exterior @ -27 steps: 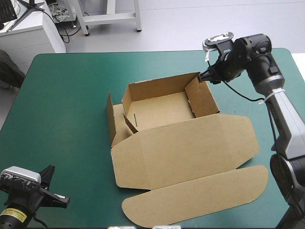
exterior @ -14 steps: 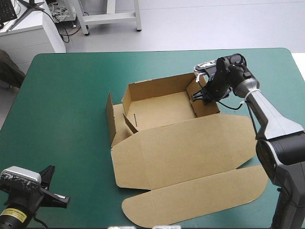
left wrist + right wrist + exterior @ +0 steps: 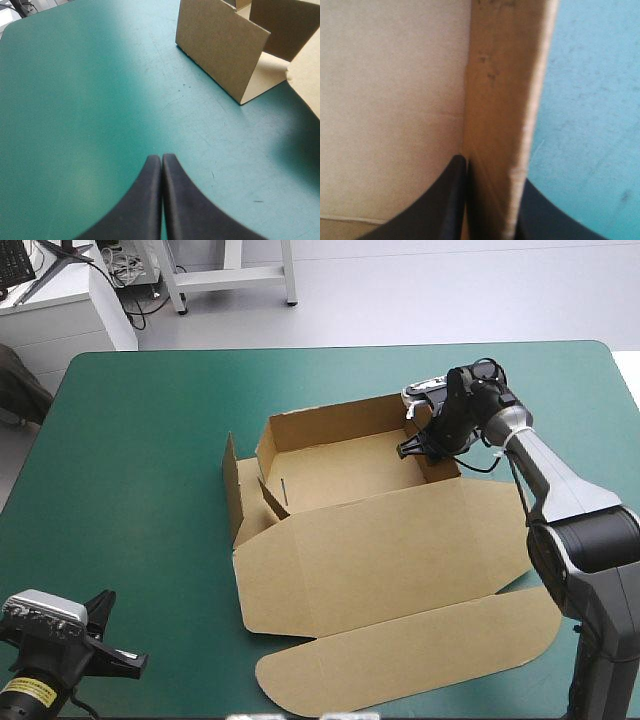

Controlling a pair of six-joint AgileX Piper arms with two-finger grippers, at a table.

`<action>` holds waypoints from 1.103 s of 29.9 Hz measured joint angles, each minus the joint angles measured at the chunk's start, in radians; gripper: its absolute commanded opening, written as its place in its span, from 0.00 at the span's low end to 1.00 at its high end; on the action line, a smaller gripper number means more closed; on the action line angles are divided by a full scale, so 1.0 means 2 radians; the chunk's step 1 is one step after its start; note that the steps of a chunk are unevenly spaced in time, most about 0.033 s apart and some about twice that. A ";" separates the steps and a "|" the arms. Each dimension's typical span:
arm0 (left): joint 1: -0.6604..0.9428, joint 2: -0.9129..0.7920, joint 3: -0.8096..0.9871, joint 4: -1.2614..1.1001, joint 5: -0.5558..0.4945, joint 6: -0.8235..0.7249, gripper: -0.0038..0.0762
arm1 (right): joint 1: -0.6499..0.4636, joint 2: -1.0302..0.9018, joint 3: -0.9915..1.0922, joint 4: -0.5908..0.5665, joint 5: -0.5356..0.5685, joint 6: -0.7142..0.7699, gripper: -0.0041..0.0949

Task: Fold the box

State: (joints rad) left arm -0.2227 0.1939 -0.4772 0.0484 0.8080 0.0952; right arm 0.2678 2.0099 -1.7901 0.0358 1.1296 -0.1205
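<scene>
The brown box [image 3: 330, 465] lies mid-table as an open tray with its far and side walls raised. Its wide lid [image 3: 390, 550] and curved front flap [image 3: 420, 650] lie flat toward the near edge. My right gripper [image 3: 412, 448] reaches down over the tray's right wall at the far right corner. In the right wrist view the fingers [image 3: 492, 172] straddle that upright wall [image 3: 505, 75], closing on it, one finger inside the tray and one outside. My left gripper [image 3: 135, 662] rests shut over the near left corner of the table, its tips [image 3: 162, 160] pointing toward the box's left wall [image 3: 220, 45].
The teal-green cover [image 3: 140, 460] lies bare to the left of the box and along the far edge. The left side flap [image 3: 232, 485] stands upright, with a small inner tab [image 3: 272, 502] leaning beside it.
My right gripper came down from outside the far right corner and moved left onto the right wall, closing around it. The left arm stayed put.
</scene>
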 measured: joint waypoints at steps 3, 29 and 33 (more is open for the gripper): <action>0.000 0.000 0.000 0.000 0.000 0.000 0.04 | 0.000 0.000 0.000 -0.004 0.000 0.011 0.02; 0.000 0.000 0.000 -0.006 0.000 0.000 0.04 | 0.000 -0.197 -0.048 -0.076 0.058 0.060 0.02; 0.000 0.000 0.000 -0.015 -0.017 0.000 0.06 | 0.000 -0.232 -0.049 -0.085 0.058 0.060 0.02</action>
State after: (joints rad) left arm -0.2227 0.1937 -0.4772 0.0191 0.7742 0.0952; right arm 0.2678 1.5466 -1.8871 -0.1334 1.2455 0.0000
